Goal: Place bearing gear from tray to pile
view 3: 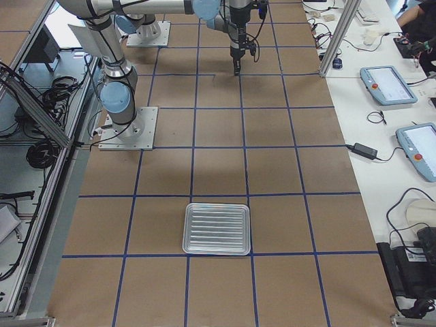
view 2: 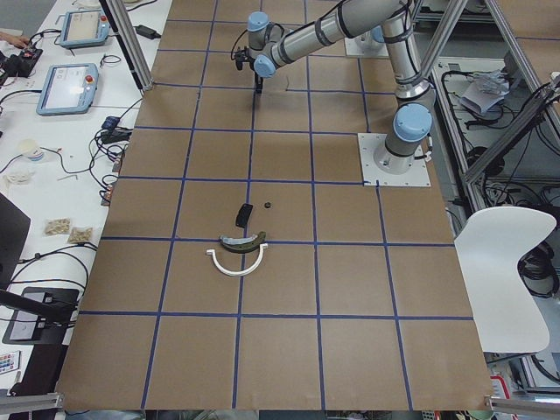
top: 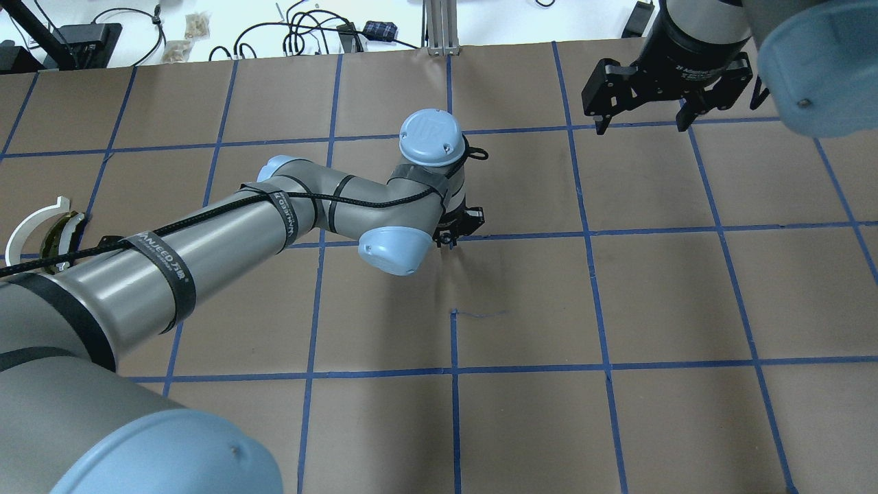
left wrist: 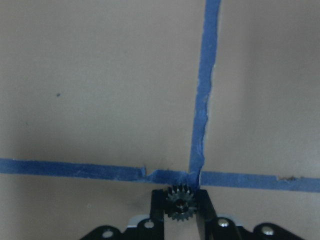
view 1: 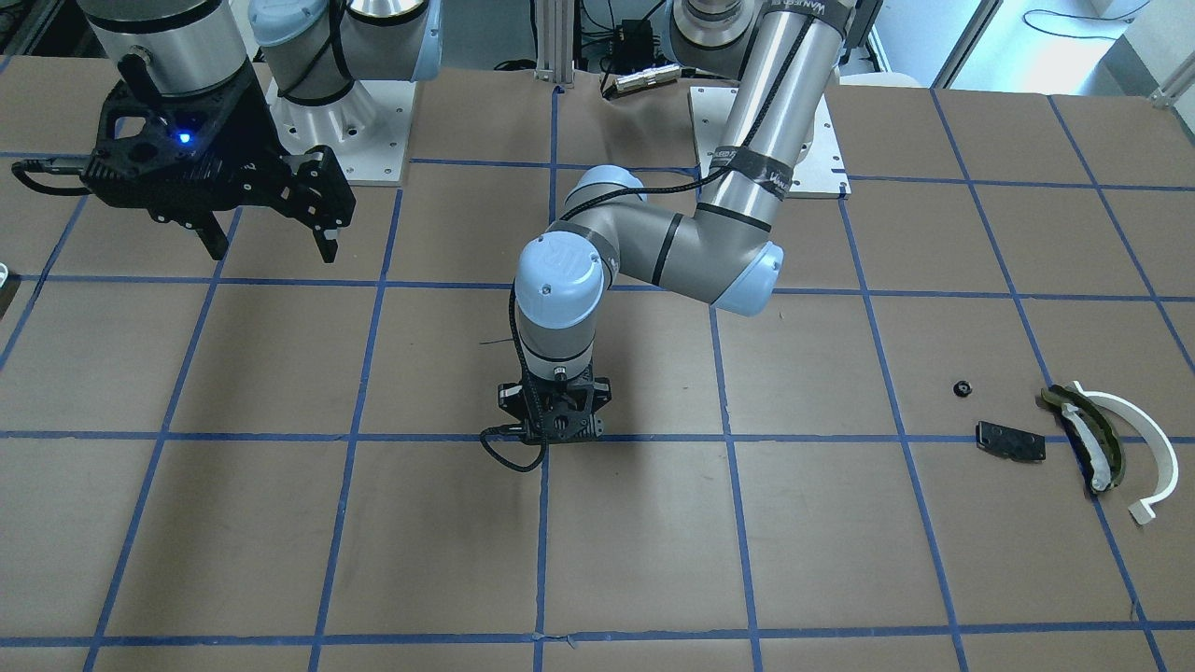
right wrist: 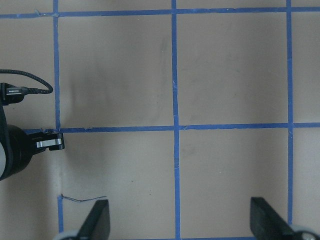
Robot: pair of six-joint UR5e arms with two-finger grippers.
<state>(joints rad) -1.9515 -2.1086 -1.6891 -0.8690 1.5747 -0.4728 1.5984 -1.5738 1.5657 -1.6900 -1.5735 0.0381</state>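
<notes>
Jaws of my left gripper pinch the gear low over mid-table, out of the tray near the right edge, the pile near the left edge not yet reached; my right gripper hangs spread.

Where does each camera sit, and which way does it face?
Front-facing: across the table, facing the robot; left gripper, open right gripper, white curved arc.
Overhead: behind the shoulders, looking forward-down; left arm on its left.
Exterior left: table's left end, looking along it; left arm, arc.
Exterior right: opposite end; right arm, ribbed silver metal tray.
Left wrist: straight down at blue tape; fingers pinch small black toothed gear.
Right wrist: high, looking down; own fingertips.
Shared: front-facing and exterior left both show the arc.
</notes>
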